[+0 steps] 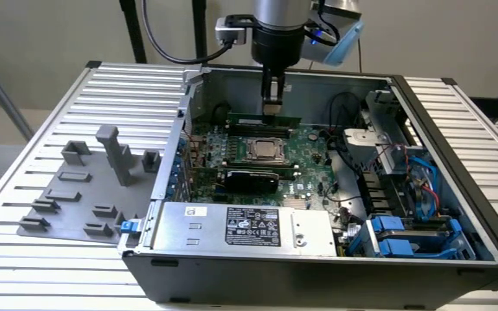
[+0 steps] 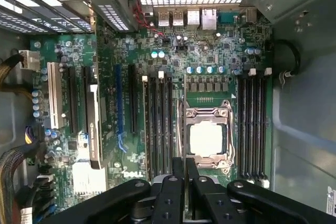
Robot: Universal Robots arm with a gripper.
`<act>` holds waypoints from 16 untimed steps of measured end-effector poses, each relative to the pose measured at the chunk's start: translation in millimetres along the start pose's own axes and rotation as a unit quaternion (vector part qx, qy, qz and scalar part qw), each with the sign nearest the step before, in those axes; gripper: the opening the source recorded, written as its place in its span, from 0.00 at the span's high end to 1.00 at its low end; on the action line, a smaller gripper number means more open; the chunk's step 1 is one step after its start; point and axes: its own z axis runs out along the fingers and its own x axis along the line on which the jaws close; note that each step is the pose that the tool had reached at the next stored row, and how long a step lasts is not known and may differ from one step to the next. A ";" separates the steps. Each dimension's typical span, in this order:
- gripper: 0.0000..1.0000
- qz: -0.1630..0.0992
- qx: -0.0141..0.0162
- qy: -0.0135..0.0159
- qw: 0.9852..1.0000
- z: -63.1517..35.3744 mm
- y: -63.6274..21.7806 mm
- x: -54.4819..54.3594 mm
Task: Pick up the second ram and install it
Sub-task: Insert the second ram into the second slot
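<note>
**A:** Nearest: power supply (image 1: 244, 227) along the front wall of the case (image 1: 318, 282). Grey holder blocks (image 1: 115, 159) sit on the slatted table (image 1: 59, 272), to the exterior view's left of the case.

**B:** Further in?

**A:** Motherboard (image 1: 305, 172), with the CPU socket (image 1: 266, 150) at its centre. Just beyond the socket is the second ram (image 1: 247, 120), a green stick upright on its long edge, lying along the memory slots on the socket's far side. The gripper (image 1: 272, 110) drops in from above, pinched closed on the middle of the stick's top edge.

**B:** Seated?

**A:** Cannot tell. The lower edge meets the line of the slots, but whether it is in, touching or just above isn't readable. The latches are too small to make out.

**B:** How will it handle?

**A:** My judgement: light, stiff and thin, and fragile at the chips and the contact edge. The smooth faces could slip or tilt in a pinch. A hold mid-length on the flat faces near the top edge keeps it level and off the contacts. Any skew risks flexing the stick.

**B:** What's obscured?

**A:** In the wrist view the fingers (image 2: 172, 192) crowd the foreground. The stick is edge-on between them and hard to separate from the board beneath. I can't tell whether a neighbouring slot is filled. The arm blocks part of the case's far wall.
</note>
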 end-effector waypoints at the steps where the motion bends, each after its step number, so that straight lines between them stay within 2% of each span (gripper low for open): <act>1: 1.00 0.000 0.000 0.000 1.000 1.8 0.0 0.0; 16: 1.00 0.000 0.000 0.000 1.000 29.1 0.3 2.5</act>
